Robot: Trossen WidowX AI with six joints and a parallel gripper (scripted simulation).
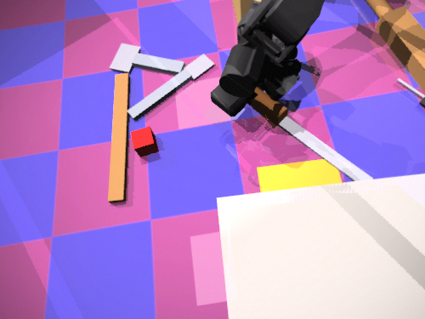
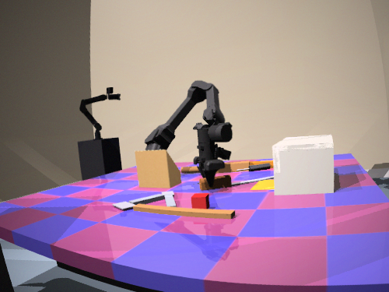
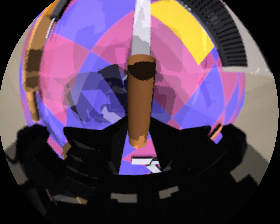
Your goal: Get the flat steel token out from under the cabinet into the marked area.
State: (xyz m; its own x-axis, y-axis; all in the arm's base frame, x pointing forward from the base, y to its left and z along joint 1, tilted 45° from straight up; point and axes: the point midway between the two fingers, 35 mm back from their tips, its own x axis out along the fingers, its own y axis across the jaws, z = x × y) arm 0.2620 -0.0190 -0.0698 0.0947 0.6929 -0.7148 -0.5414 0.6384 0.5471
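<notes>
My gripper (image 1: 254, 97) (image 2: 211, 184) (image 3: 138, 118) is shut on the brown handle (image 1: 272, 108) (image 2: 222, 182) (image 3: 141, 100) of a long tool, low over the table. Its flat steel blade (image 1: 323, 145) (image 2: 253, 181) (image 3: 142, 30) runs from the handle toward the cabinet; its far end is at the cabinet's edge in the top view and cut off in the wrist view. The white cabinet (image 1: 319, 251) (image 2: 303, 171) shows dark vent slots (image 3: 227, 40) in the wrist view. The yellow marked area (image 1: 297, 175) (image 2: 262, 185) (image 3: 187, 27) lies beside the blade, partly hidden by the cabinet. I cannot see the token.
A red cube (image 1: 143, 139) (image 2: 199, 201) lies beside an orange-brown strip (image 1: 119, 136) (image 2: 183, 212). Grey flat pieces (image 1: 159, 93) (image 2: 148, 199) lie near them. A tan block (image 2: 153, 169) stands near the arm's base. A large wooden piece (image 1: 401, 31) and a screwdriver (image 2: 258, 167) lie on the far side.
</notes>
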